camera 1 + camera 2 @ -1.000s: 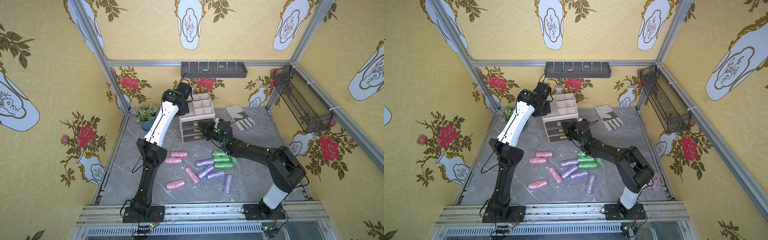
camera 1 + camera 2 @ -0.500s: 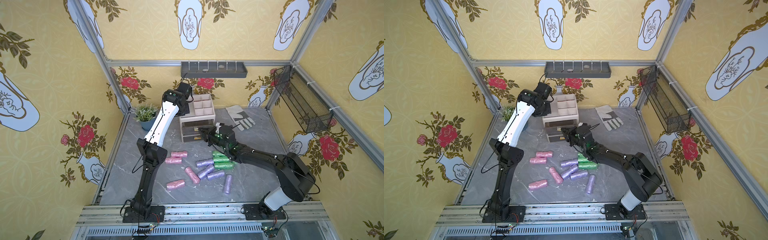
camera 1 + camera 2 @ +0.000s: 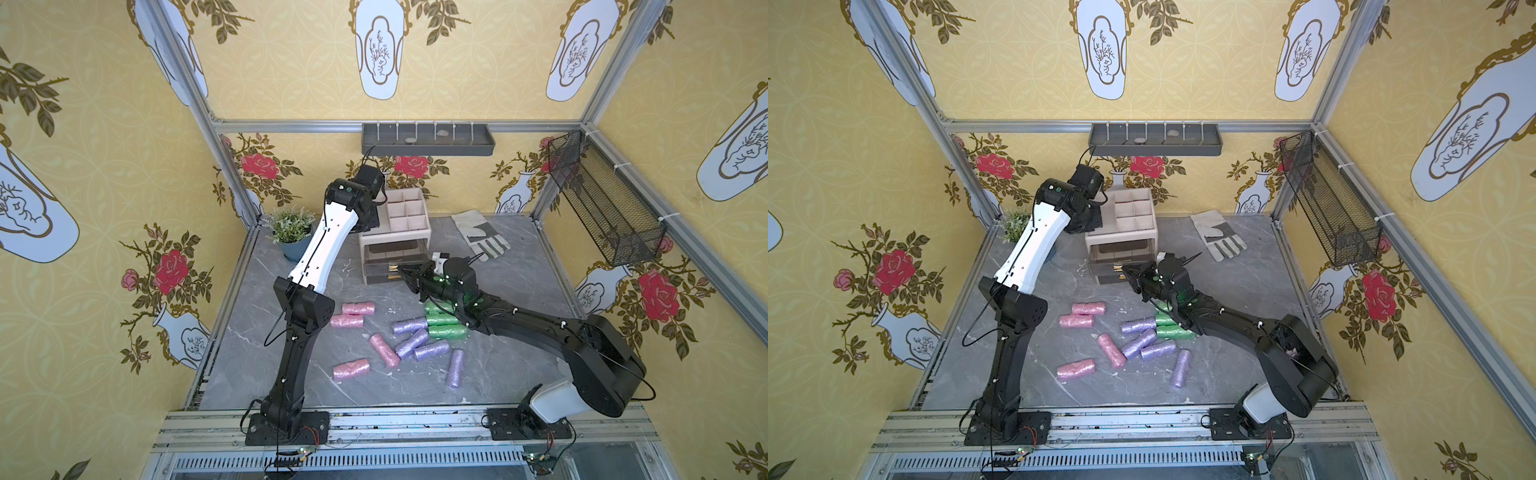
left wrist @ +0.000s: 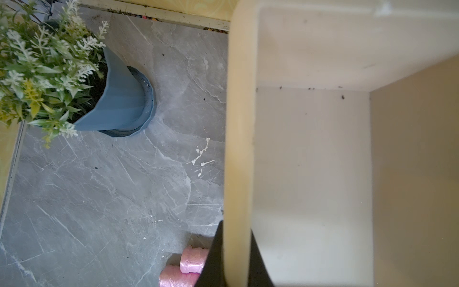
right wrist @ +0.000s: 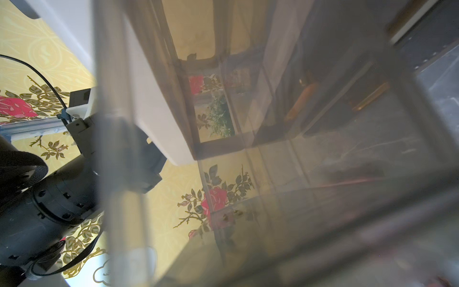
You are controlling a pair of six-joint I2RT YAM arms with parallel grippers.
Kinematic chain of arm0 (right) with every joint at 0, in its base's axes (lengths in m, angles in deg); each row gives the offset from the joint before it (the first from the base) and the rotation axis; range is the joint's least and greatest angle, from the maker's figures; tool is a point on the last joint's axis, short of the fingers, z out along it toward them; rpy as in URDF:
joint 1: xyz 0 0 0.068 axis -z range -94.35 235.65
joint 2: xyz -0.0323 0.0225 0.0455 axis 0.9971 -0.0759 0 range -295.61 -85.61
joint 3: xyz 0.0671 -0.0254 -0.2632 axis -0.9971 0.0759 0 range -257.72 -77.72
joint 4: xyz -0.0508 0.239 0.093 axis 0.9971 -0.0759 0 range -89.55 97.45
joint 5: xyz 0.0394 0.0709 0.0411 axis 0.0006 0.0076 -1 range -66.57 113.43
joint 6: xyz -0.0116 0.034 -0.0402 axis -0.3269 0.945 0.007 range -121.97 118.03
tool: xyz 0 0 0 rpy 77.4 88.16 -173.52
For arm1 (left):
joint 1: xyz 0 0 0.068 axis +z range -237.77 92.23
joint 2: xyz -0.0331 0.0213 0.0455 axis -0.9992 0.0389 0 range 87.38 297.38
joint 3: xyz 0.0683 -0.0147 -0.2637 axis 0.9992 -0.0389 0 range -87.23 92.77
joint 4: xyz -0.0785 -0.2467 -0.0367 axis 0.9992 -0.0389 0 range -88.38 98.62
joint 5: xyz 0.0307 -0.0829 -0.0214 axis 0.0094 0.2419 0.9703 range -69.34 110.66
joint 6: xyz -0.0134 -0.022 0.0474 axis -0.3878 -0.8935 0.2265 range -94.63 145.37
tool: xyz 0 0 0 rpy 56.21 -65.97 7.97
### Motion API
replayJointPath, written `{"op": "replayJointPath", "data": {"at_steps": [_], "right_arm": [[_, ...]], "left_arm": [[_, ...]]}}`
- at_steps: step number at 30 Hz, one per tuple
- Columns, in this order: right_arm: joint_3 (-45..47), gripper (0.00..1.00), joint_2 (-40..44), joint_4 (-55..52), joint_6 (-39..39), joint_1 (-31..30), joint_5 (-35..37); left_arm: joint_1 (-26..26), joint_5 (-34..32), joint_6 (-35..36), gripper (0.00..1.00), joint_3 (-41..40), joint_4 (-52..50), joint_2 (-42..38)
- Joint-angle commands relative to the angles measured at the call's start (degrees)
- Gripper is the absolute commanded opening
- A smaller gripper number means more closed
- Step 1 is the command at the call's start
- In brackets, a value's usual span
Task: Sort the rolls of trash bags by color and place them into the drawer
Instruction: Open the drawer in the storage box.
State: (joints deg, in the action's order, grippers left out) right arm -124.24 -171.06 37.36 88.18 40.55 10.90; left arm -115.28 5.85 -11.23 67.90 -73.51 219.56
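Two grips: left claw (image 4: 236, 251) pinches the tray wall (image 4: 239, 149), right claw (image 3: 402, 273) a drawer handle (image 3: 390, 275).

Right pincer (image 3: 402, 274), closed at a gold handle, has drawn back from the front of the chest (image 3: 395, 240), moving down the frame in both top views. One smoky drawer (image 3: 380, 269) has come out with it and now projects beyond the chest front. It is the top one. The right arm (image 3: 602, 361) has folded back toward the lower right corner, its elbow lower over the worktop (image 3: 519, 274).
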Motion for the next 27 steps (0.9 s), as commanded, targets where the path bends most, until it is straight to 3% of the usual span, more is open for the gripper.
{"op": "replayJointPath", "data": {"at_steps": [1,27], "right_arm": [[0.9,0.0,0.84,-8.65,-1.21,-0.55,-5.84],[5.0,0.0,10.53,-17.17,-3.7,0.42,-7.37]], "left_arm": [[-0.27,2.36,-3.1,0.0,-0.13,0.74,1.15],[0.08,2.11,-2.83,0.0,-0.01,0.65,1.15]]}}
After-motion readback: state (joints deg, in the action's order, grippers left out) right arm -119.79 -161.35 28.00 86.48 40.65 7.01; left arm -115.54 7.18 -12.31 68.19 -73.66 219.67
